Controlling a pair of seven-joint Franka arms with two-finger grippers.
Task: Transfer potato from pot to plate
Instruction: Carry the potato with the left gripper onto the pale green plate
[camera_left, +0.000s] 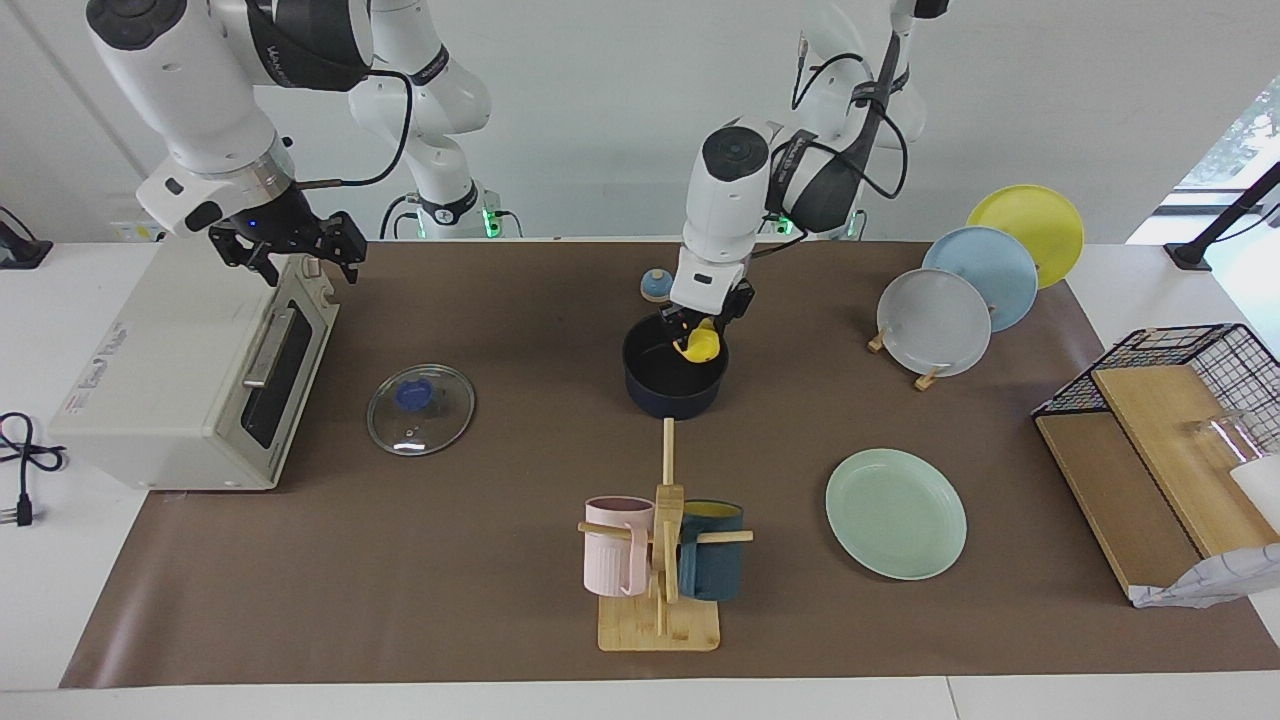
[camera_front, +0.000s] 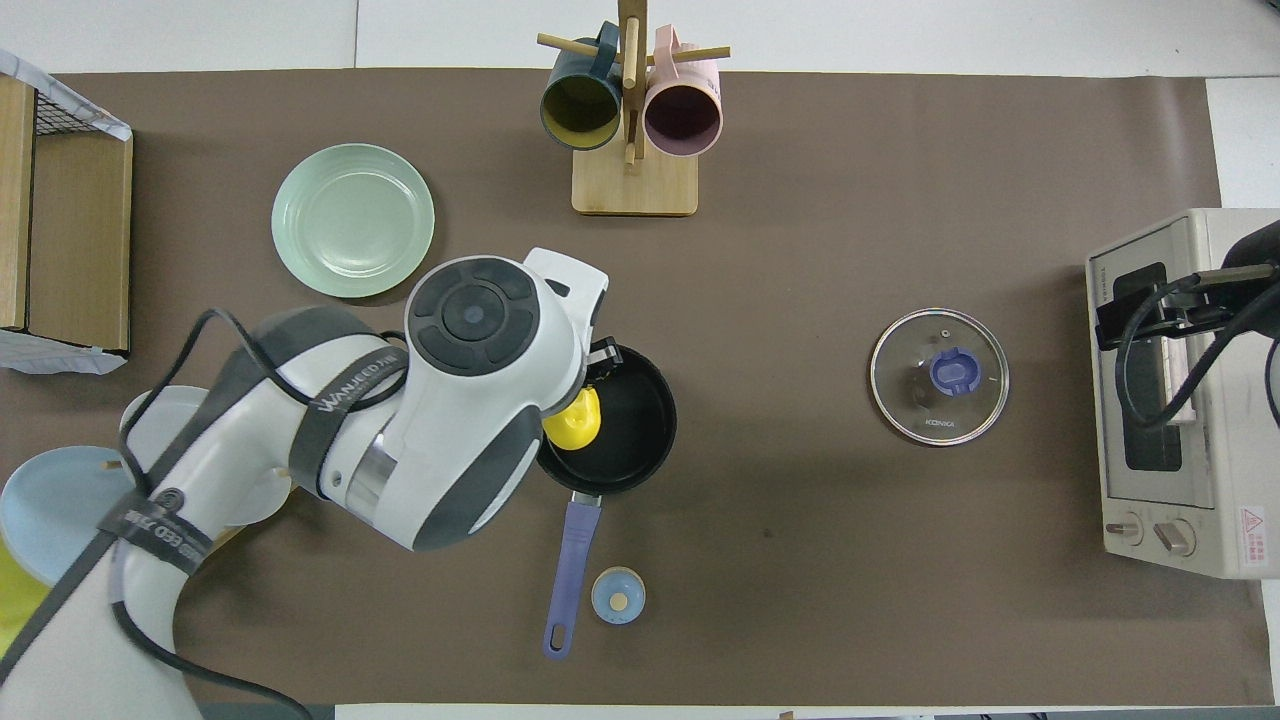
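The yellow potato (camera_left: 704, 349) hangs just above the rim of the navy pot (camera_left: 672, 392), with my left gripper (camera_left: 699, 337) shut on it. From overhead the potato (camera_front: 573, 424) shows over the pot's black inside (camera_front: 628, 420), at the side toward the left arm's end, and the wrist hides most of the gripper. The pot's blue handle (camera_front: 568, 572) points toward the robots. The mint-green plate (camera_left: 895, 513) lies bare, farther from the robots than the pot and toward the left arm's end. My right gripper (camera_left: 290, 248) hangs open over the toaster oven.
A toaster oven (camera_left: 180, 370) stands at the right arm's end, a glass lid (camera_left: 420, 408) beside it. A mug rack (camera_left: 660, 560) stands farther out than the pot. A rack of plates (camera_left: 935, 322), a wire basket (camera_left: 1185, 380) and a small blue cap (camera_left: 655, 285) are also here.
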